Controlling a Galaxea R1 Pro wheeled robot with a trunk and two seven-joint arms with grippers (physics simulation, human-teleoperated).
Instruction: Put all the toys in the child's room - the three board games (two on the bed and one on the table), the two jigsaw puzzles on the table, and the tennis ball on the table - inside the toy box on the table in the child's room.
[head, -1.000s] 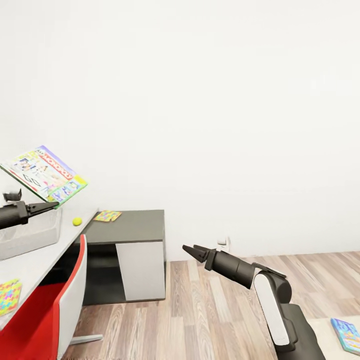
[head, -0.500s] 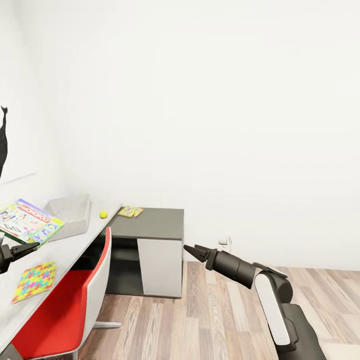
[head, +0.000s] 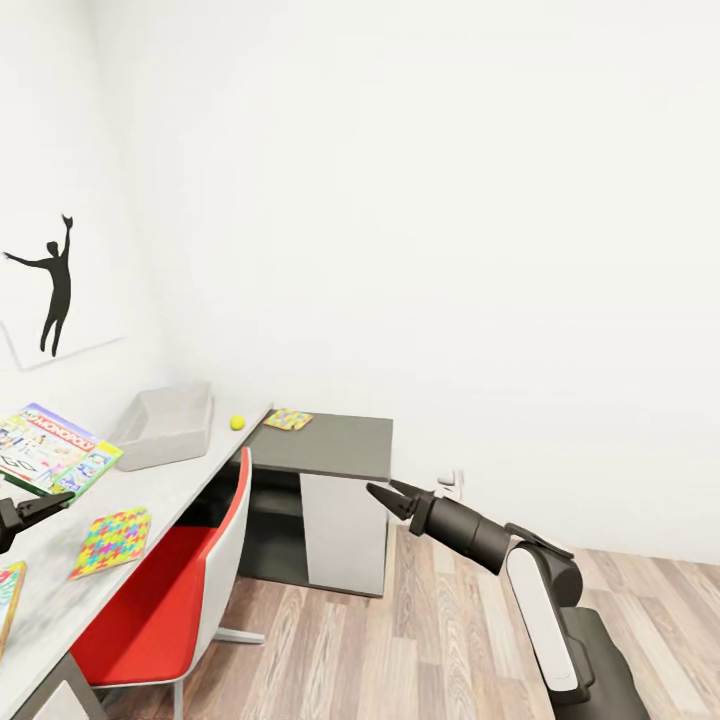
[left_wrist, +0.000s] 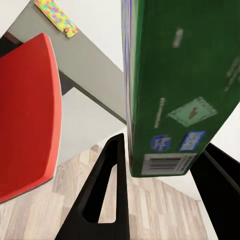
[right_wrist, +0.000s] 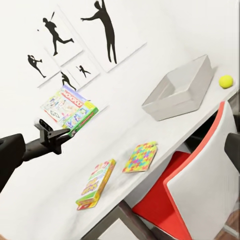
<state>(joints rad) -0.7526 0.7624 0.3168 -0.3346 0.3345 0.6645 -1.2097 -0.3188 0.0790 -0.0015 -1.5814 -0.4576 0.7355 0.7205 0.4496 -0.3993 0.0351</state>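
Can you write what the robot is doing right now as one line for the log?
left gripper: shut on green-edged board game | right gripper: open, holding nothing | toy box: on table | tennis ball: beside toy box

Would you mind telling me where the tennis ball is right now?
In the head view the tennis ball sits at the far end of the table, between the toy box and a jigsaw puzzle on the dark cabinet.

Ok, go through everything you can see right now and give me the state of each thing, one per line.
left gripper: shut on the Monopoly box.
Monopoly box: held off the table, tilted.
right gripper: open, holding nothing, out over the floor.
toy box: upright, no lid, looks empty.
tennis ball: resting on the table.
jigsaw puzzles: flat, one on the table, one on the dark cabinet.
red chair: upright at the table.
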